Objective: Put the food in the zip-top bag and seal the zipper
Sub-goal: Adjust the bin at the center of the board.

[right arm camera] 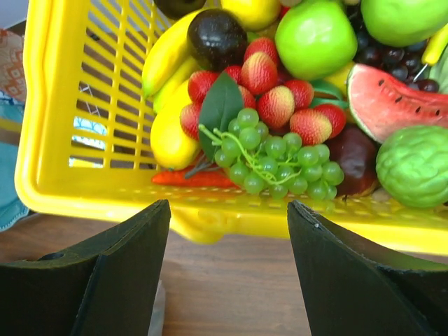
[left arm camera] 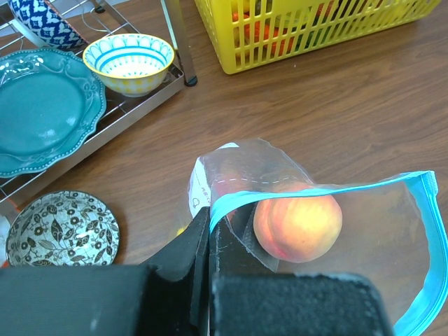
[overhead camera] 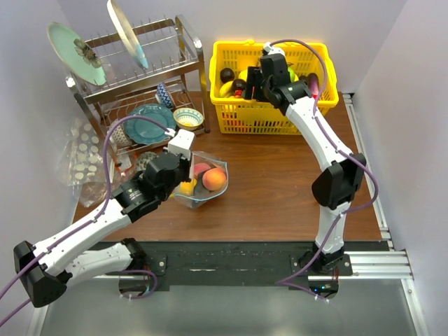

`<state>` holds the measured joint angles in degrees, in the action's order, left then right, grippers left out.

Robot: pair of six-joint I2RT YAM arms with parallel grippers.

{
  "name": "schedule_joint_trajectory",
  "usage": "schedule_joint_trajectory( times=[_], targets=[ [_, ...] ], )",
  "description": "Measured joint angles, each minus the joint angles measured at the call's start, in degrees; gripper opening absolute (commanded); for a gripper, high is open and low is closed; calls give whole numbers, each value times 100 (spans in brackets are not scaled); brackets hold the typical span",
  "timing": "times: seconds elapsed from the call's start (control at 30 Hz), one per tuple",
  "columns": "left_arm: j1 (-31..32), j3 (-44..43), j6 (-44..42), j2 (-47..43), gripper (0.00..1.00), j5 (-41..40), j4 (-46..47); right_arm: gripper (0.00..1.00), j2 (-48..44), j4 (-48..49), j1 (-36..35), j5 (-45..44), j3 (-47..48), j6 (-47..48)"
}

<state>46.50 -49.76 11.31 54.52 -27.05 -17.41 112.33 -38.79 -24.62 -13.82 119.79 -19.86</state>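
Left hand point(left arm camera: 208, 225) is being clamped on the zipper point(left arm camera: 329, 187) of the zip-top bag point(left arm camera: 364, 231); right hand point(right arm camera: 227, 204) is being held wide open over the yellow basket point(right arm camera: 84, 189) of food point(right arm camera: 273, 157).
Bag mouth is being held open on the surface point(left arm camera: 336, 112), peach point(left arm camera: 297, 224) inside.

Clear zip-top bag point(left arm camera: 378, 217) on the table point(left arm camera: 315, 112), mouth gaping, one end of its teal zipper point(left arm camera: 428, 280) pinched in my left hand point(left arm camera: 208, 227). An orange-pink peach point(left arm camera: 297, 220) sits inside; green grapes point(right arm camera: 280, 157), strawberries point(right arm camera: 276, 105) and apples point(right arm camera: 315, 38) lie heaped in the yellow basket point(right arm camera: 91, 189).
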Motion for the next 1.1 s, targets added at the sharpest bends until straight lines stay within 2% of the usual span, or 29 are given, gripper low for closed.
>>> schedule_joint_trajectory(
  times=[0.43, 0.63, 0.8, 0.97, 1.1],
  targets=[
    [0, 2, 0, 0, 0, -28, 2, 65, 933, -70, 861, 28, 975, -201],
    [0, 2, 0, 4, 0, -28, 2, 49, 1366, -173, 824, 153, 1005, -118],
    [0, 2, 0, 26, 0, -28, 7, 49, 1335, -208, 817, 313, 955, -39],
    [0, 2, 0, 44, 0, -28, 13, 50, 741, 92, 815, 328, 92, 157],
    [0, 2, 0, 68, 0, -28, 17, 51, 264, -39, 817, 326, -319, 313]
  ],
)
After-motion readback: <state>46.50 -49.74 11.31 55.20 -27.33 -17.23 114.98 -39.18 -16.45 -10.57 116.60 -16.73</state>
